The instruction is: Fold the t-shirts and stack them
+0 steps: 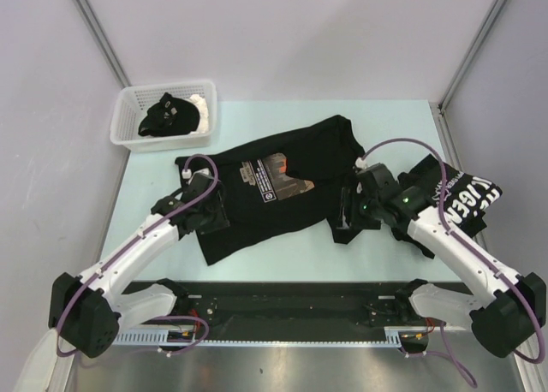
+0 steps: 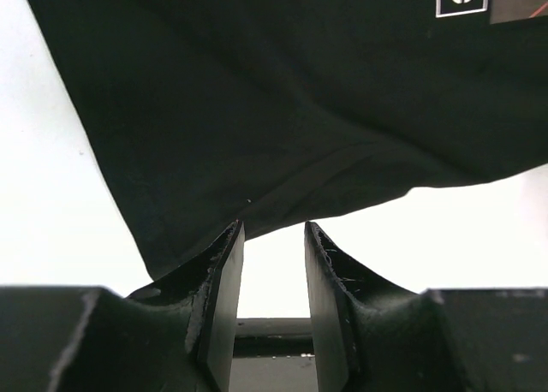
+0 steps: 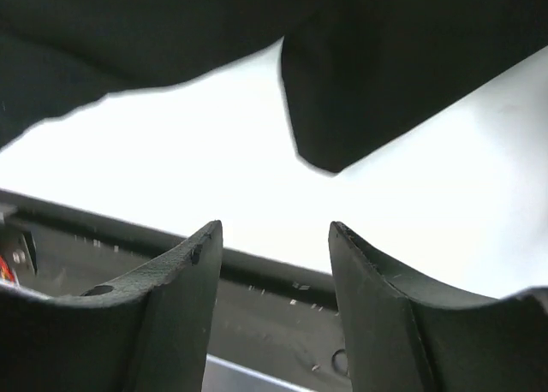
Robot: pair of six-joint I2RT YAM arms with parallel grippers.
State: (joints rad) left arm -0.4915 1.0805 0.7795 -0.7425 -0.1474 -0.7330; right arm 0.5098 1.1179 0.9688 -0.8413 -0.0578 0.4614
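Left fingers [image 2: 229,264] are standing partly open with nothing between them, their tips just short of the lower hem of the printed t-shirt [image 2: 300,109]. The right fingers [image 3: 199,264] are gaping wider and also gripping nothing, with a loose corner of that shirt lying just ahead of them. The pale surface [image 1: 282,255] is carrying everything. The printed shirt is lying spread and slightly skewed between the two pairs of fingers. The lettered t-shirt [image 1: 467,199] is sitting bunched on the outer side of the right fingers and seems to be reaching the surface's edge. The white basket [image 1: 128,128], well beyond the left fingers, is holding another dark garment [image 1: 171,114]. This cloth is likely handling as light, limp and thin, draping and dragging rather than keeping shape, so pinching the hem corners nearest each pair of fingers looks soundest. Open room is lying ahead of the fingers toward the far edge; the basket, the bunched shirt and the dark rail [image 1: 291,299] behind the fingers are hemming in the sides.
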